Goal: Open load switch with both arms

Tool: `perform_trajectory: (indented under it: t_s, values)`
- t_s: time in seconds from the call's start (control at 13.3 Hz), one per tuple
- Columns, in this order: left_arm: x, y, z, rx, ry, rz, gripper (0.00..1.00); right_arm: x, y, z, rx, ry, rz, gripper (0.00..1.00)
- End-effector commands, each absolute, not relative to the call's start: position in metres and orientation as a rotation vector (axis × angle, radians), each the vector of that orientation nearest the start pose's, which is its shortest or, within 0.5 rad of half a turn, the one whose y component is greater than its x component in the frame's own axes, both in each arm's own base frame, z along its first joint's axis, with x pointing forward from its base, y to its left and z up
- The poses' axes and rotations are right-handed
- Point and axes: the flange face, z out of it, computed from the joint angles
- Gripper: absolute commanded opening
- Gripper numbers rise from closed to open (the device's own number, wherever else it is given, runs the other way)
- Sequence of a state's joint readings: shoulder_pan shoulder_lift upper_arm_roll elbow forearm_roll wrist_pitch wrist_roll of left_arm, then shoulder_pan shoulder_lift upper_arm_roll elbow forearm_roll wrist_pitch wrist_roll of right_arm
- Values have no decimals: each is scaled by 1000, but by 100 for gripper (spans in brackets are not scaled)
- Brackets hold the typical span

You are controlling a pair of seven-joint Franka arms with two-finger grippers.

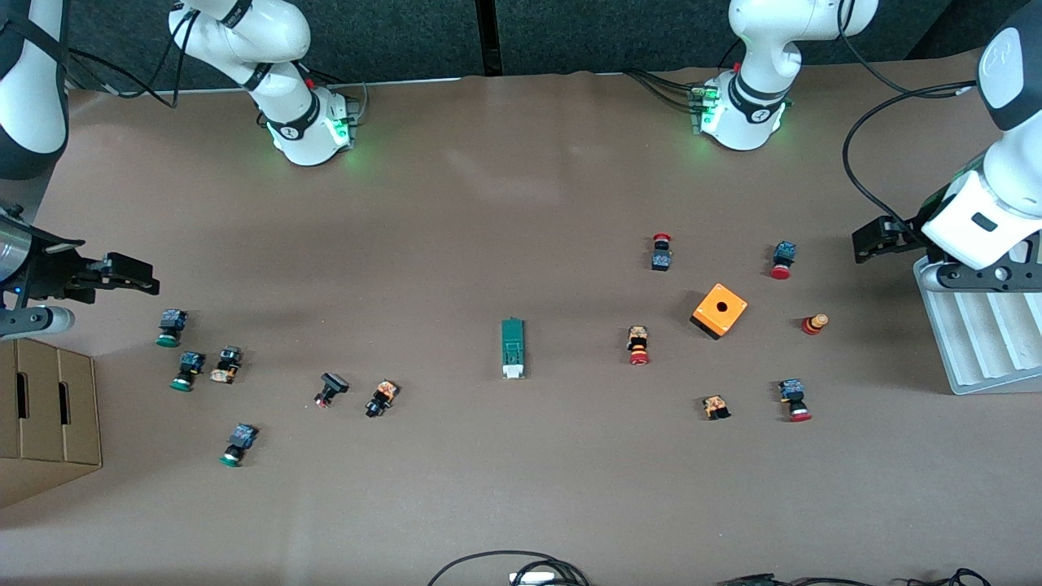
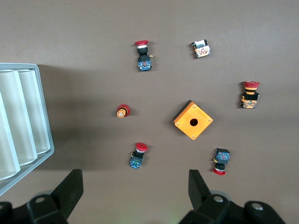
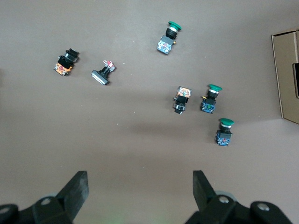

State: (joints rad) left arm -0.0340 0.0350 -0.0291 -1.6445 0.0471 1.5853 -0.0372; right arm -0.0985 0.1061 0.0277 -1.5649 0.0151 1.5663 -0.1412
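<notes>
The load switch [image 1: 513, 348] lay untouched mid-table, white sliding end toward the front camera, apparently set where either arm could reach it.

Left gripper [image 1: 871, 242], fingers spread and empty, hung beside the grey tray [image 1: 977, 358], well apart from the switch; right gripper [image 1: 130, 273], equally agape, hung near the cardboard box [image 1: 49, 407]. Both arms looked parked wide at their own table ends, waiting.
</notes>
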Motion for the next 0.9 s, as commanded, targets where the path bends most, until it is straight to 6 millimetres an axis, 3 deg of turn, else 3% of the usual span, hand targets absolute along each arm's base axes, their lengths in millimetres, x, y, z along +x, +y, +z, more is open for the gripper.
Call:
perform_trajectory:
  t_s: [0.0,0.38,0.67,0.75,0.82]
  values:
    - [563,-32,576,-3080,19,127,99,580,-42,570,-3107,-108,136,100]
    - [564,-32,575,-3079,14,129,100,580,-40,572,-3106,-120,129,100]
    - [568,-40,560,-3088,0,182,100,580,-35,572,-3106,-130,129,100]
    - [567,-44,558,-3084,-64,194,100,580,-35,571,-3104,-129,131,100]
    - [563,-64,557,-3074,-100,215,100,580,-35,572,-3090,-123,123,100]
